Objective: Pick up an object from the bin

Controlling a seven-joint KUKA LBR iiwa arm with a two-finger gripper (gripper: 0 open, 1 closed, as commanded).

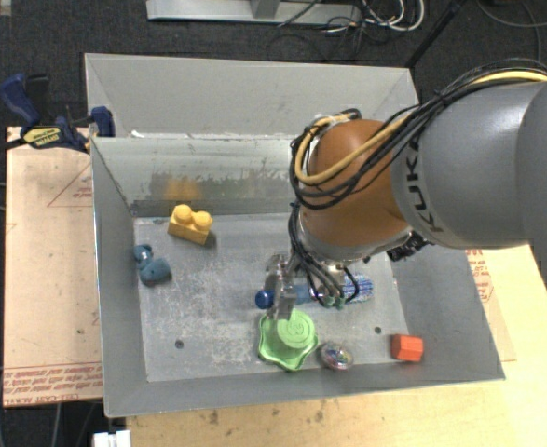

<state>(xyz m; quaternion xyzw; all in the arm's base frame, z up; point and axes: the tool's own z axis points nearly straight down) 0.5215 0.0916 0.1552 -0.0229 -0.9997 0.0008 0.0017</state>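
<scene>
Grey metal bin [115,250], arm in from the right. Gripper [286,302] hangs low near the front wall, its tip right above a lime-green plastic piece [288,340] with a round raised top. It is possibly touching the piece. Cannot tell if the gripper is spread or pinched. Blue bottle lies behind the gripper, its round cap just left of the gripper and its body just right of it. Shiny marble [335,356] lies beside the green piece. Orange block [406,347] is well off to the right of the gripper. Yellow toy brick [190,223] and teal lump [152,268] are far to its left.
</scene>
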